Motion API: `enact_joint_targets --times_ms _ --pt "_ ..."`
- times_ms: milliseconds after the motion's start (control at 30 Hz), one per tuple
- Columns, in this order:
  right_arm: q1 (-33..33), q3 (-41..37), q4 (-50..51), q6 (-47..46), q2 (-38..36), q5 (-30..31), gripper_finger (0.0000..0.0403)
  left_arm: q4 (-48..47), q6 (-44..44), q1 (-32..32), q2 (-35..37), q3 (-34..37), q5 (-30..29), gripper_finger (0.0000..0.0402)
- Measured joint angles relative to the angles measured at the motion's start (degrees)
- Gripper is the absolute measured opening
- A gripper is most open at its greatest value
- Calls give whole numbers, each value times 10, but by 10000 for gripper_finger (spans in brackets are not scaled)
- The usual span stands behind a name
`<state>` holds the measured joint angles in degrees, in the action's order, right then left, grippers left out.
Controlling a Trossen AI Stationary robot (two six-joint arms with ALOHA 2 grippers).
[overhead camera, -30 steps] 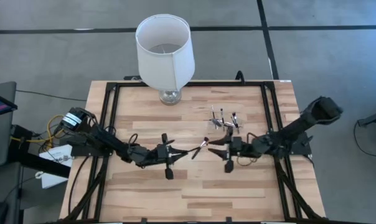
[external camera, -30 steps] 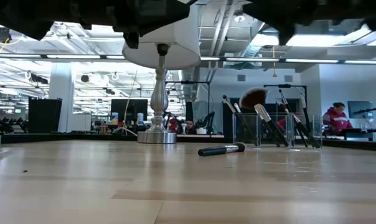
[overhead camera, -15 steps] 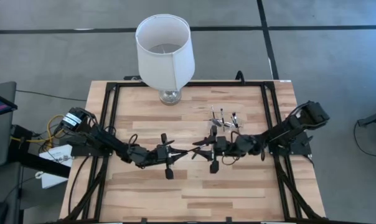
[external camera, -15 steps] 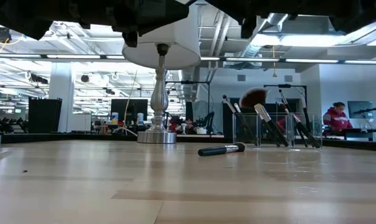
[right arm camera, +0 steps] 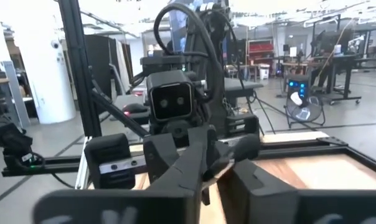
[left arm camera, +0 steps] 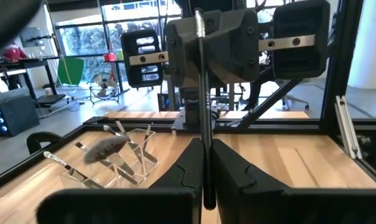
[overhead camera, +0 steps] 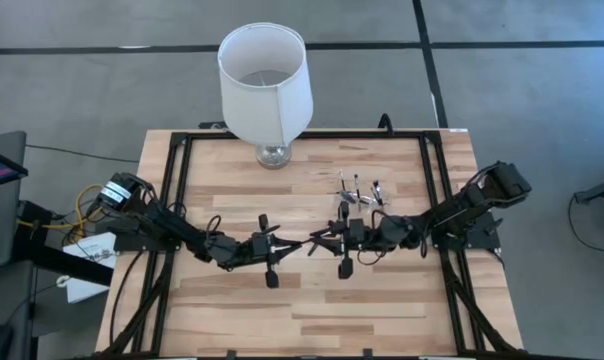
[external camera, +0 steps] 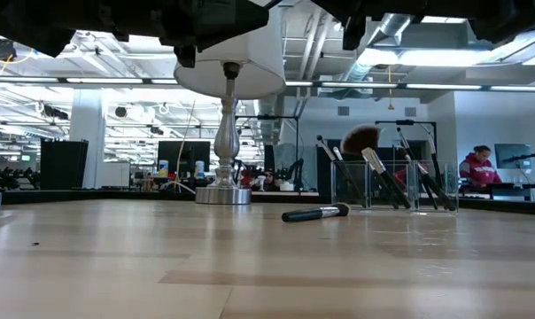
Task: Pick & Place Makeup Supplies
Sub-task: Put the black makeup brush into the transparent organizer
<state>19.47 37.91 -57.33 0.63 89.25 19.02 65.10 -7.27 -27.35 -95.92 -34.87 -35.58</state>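
Note:
My left gripper [overhead camera: 300, 243] is shut on a thin dark makeup brush [left arm camera: 203, 124] above the middle of the table. My right gripper [overhead camera: 324, 242] faces it, open, its fingers standing on either side of the brush's free end [left arm camera: 199, 18]. A second dark brush [external camera: 316, 213] lies flat on the table below them. The clear holder [overhead camera: 360, 195] stands at the back right with several brushes leaning in it, one with a fluffy head [external camera: 360, 137]. My left gripper pinches the brush's dark handle [left arm camera: 204, 168] between its two fingers. The fingers come level from the table's left and lie along the brush. The brush sticks out forward toward the right gripper, roughly level and clear of the table.
A lamp with a white shade [overhead camera: 265, 80] stands on its metal base [overhead camera: 272, 155] at the table's far edge. A black frame [overhead camera: 182, 180] runs along the table's sides. Bare wood [overhead camera: 312, 310] lies toward the near edge. A person [external camera: 478, 173] sits far behind.
My right gripper has moved toward the table's left, up to the left gripper, until its open fingers stand around the free end of the held brush. The brush on the table has stayed where it was.

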Motion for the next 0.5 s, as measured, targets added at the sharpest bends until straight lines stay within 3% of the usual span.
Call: enact_joint_targets --times_ms 100,500 --pt "0 0 12 5 0 1 11 -6 -2 0 0 1 0 15" --pt "1 0 10 23 0 4 12 -3 0 0 0 1 -1 30"
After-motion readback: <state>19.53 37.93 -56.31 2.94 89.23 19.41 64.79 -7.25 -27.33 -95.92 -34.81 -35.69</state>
